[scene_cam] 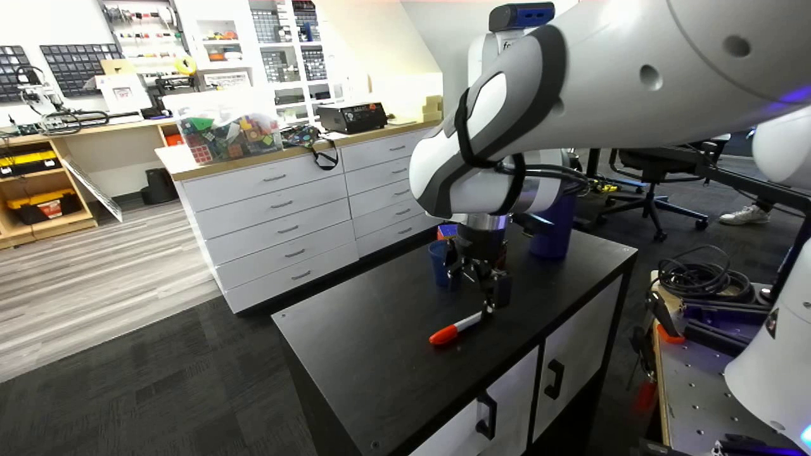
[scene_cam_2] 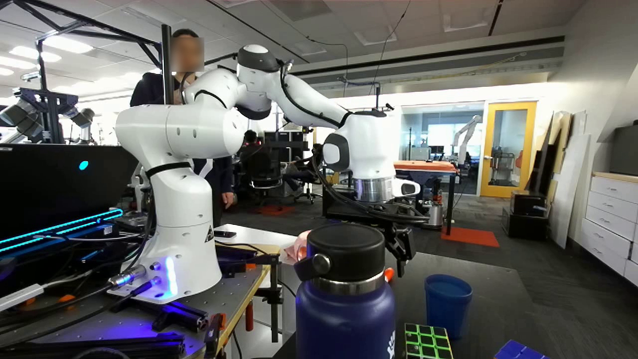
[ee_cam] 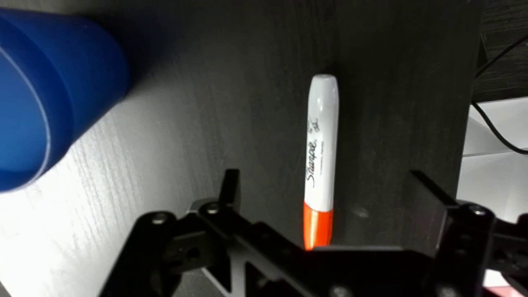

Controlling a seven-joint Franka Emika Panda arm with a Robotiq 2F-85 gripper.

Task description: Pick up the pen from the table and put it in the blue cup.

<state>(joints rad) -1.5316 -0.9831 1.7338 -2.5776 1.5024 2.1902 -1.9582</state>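
The pen (scene_cam: 457,327) is a marker with a white body and a red-orange cap. It lies flat on the black table (scene_cam: 374,354). In the wrist view the pen (ee_cam: 321,156) lies between the spread fingers, its cap end partly hidden by the gripper. In an exterior view only the cap of the pen (scene_cam_2: 389,274) shows behind the bottle. My gripper (scene_cam: 476,290) is open just above the pen; its fingers also show in the wrist view (ee_cam: 324,177). The blue cup (scene_cam_2: 448,305) stands upright on the table beside the gripper, also in the wrist view (ee_cam: 86,70).
A tall blue-purple bottle (scene_cam_2: 344,319) with a black lid stands on the table. A multicoloured cube (scene_cam_2: 427,341) and a blue-topped cube (scene_cam_2: 518,351) sit close to the cup. A white drawer unit (scene_cam: 279,209) stands beyond the table.
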